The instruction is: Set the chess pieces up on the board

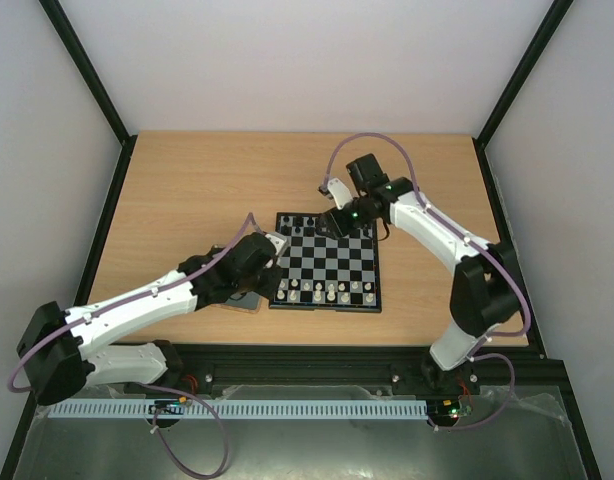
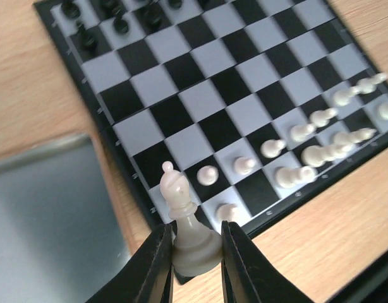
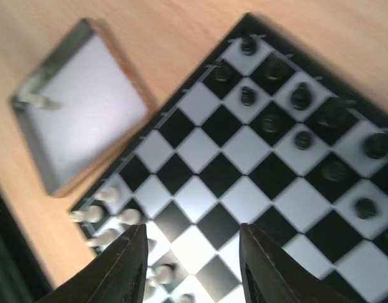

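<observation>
Now placing a white bishop point(image 2: 181, 202).
My left end effector point(image 2: 195, 243) pinches its base so it lands upright on the board point(image 2: 244, 95); right end effector point(image 3: 193, 252) hangs parted, empty.

I'm looking into a robot lab cell, not a home. Plain white panels point(image 1: 317, 60) wall in a wooden table point(image 1: 187, 190) on the far, left and right sides, framed by black struts point(image 1: 87, 68). Two arms point(image 1: 137, 300) trailing purple cables point(image 1: 372, 137) are bolted to a black rail point(image 1: 307, 360) at the near edge.
</observation>
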`<state>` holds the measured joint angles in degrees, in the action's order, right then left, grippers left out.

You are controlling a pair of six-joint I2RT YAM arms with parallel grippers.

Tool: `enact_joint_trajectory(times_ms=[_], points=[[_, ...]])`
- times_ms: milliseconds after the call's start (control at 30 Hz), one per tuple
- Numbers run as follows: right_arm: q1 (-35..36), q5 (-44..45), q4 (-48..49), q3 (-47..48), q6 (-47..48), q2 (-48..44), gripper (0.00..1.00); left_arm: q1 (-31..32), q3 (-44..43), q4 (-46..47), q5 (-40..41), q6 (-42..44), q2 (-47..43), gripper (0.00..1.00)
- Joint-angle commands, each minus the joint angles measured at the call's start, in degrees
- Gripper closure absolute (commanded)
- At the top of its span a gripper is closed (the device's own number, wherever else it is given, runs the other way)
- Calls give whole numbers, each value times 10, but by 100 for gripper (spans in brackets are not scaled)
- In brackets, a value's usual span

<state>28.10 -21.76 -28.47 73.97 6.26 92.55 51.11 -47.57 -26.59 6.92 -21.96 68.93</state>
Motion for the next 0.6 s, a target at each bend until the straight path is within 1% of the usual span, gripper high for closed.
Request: enact_joint_trajectory(times_ms=[0, 67, 200, 300, 567], points=[[-3, -180, -111, 67, -14, 67, 57, 24, 18, 61, -26, 34, -24, 87], [-3, -241, -138, 88, -9, 92, 57, 31, 20, 69, -36, 40, -24, 87], [0, -317, -183, 110, 17, 124, 53, 48, 23, 84, -46, 50, -27, 87], [11, -332, -209, 115, 38, 133, 53, 54, 25, 91, -46, 53, -32, 87], [41, -363, -234, 104, 68, 145, 55, 58, 28, 100, -56, 59, -36, 87]])
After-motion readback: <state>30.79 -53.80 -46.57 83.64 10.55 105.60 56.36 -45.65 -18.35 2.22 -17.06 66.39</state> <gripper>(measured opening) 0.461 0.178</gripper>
